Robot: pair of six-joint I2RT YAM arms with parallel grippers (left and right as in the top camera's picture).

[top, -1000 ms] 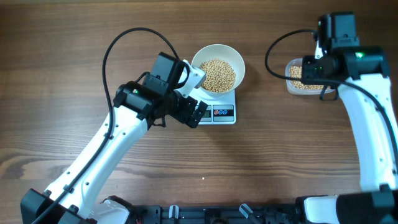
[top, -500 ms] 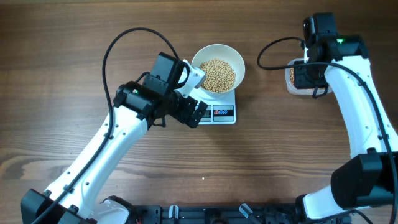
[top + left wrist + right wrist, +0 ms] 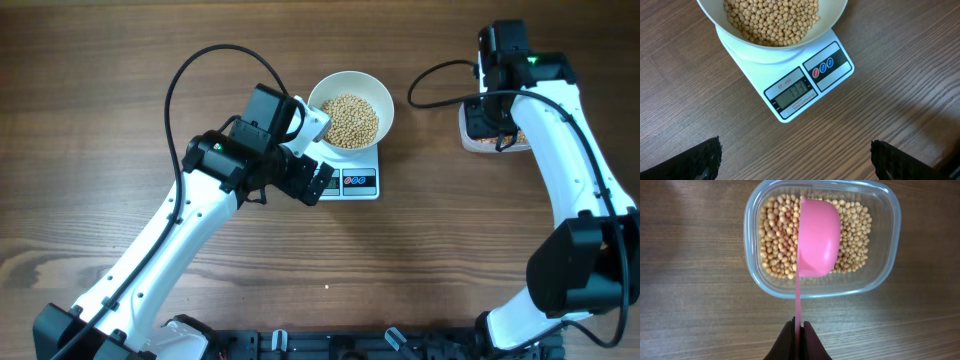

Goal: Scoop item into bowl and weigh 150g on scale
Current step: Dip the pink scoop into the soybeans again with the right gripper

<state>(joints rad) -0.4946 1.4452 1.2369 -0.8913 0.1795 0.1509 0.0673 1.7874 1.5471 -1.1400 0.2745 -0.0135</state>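
The white bowl (image 3: pixel 386 100) stands on the white scale (image 3: pixel 360 184), heaped with tan beans (image 3: pixel 350 120). In the left wrist view the scale (image 3: pixel 832 62) shows 133 on its display under the bowl (image 3: pixel 836 20) of beans (image 3: pixel 770 17). My left gripper (image 3: pixel 796 162) hangs open over bare wood just in front of the scale, nothing between its fingers. My right gripper (image 3: pixel 798 330) is shut on the thin handle of a pink scoop (image 3: pixel 817 237). The scoop is turned on its side over a clear tub (image 3: pixel 890 250) of beans (image 3: pixel 777 240).
The clear tub (image 3: pixel 466 128) sits at the far right of the wooden table, partly hidden under my right gripper (image 3: pixel 497 128). My left arm (image 3: pixel 190 215) crosses the table's left half. Black cables loop above both arms.
My right arm has swung left and turned at the wrist above the tub, carrying the scoop. The left arm, bowl and scale have not moved.
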